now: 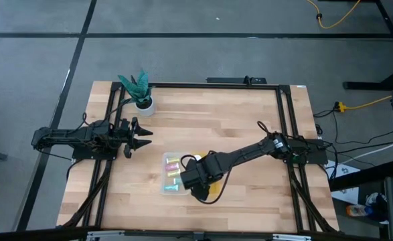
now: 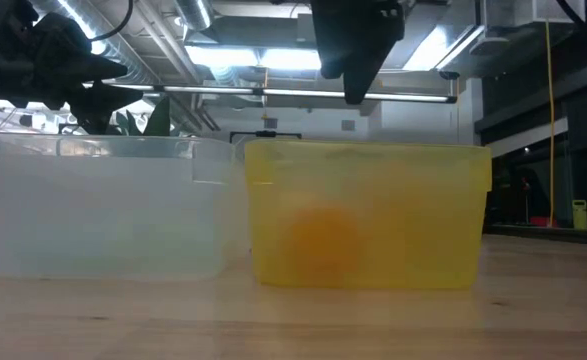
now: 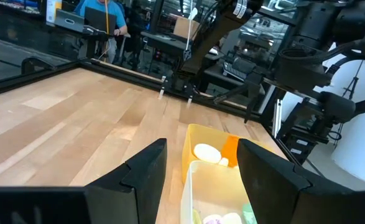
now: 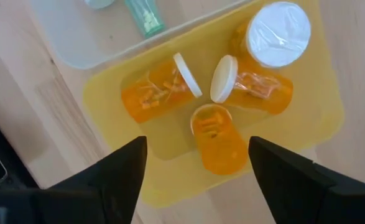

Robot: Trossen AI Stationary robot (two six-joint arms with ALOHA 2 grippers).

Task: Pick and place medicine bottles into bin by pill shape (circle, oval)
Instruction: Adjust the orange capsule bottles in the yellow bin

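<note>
A yellow bin (image 4: 107, 99) holds several orange bottles with white caps: one upright (image 4: 277, 34), two lying on their sides (image 4: 157, 93) (image 4: 254, 84), and one lying (image 4: 218, 143) below my right gripper. My right gripper (image 4: 198, 149) hangs open above the yellow bin (image 1: 215, 189), its fingers apart on either side of that bottle and touching nothing. A clear bin (image 1: 164, 175) beside it holds pastel vials (image 1: 173, 173), among them a teal one (image 4: 143, 15). My left gripper (image 1: 141, 134) is open and empty at the table's left, pointing toward the bins (image 3: 204, 146).
A white pot with a green plant (image 1: 142, 100) stands at the far left, close to my left gripper. In the low view the clear bin (image 2: 103, 210) and the yellow bin (image 2: 368, 215) stand side by side. Bare wood lies to the right of and behind the bins.
</note>
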